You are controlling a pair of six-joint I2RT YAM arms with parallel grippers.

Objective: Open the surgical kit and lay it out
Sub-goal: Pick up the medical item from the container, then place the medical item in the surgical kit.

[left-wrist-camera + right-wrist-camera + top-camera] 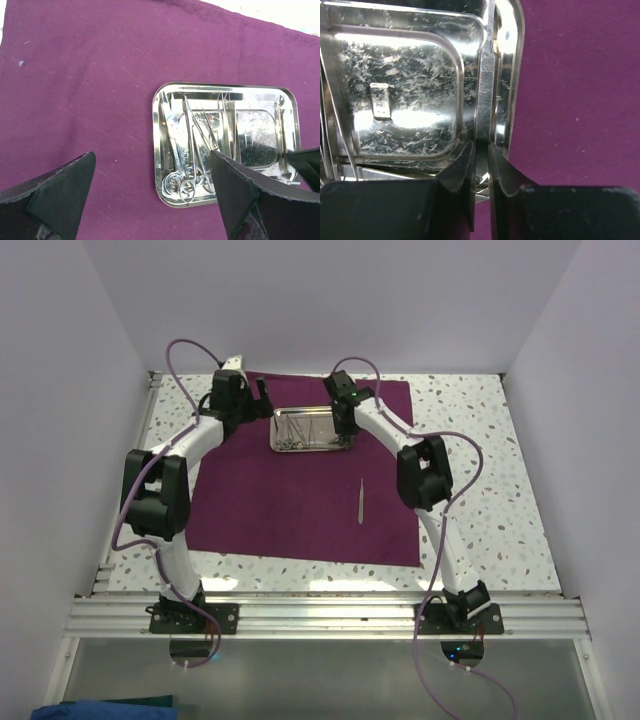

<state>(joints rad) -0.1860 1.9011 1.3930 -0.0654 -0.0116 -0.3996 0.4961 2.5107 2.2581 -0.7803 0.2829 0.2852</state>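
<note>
The dark purple cloth (290, 510) of the surgical kit lies spread flat on the table. On its far half stands the steel tray (277, 430) with several ring-handled instruments (192, 145) in it. One thin silver tweezer (360, 500) lies alone on the cloth, right of the middle. My right gripper (481, 145) reaches into the tray's right end and is shut on a flat, ridged silver instrument (486, 90) that lies along the tray's wall (515, 75). My left gripper (152, 155) hangs wide open above the tray's left rim (157, 130), holding nothing.
The speckled white table (470, 470) shows around the cloth, with most room on the right. An aluminium rail (330, 615) runs along the near edge. Pale walls close in the back and both sides. A small white part of my left arm shows at the back left.
</note>
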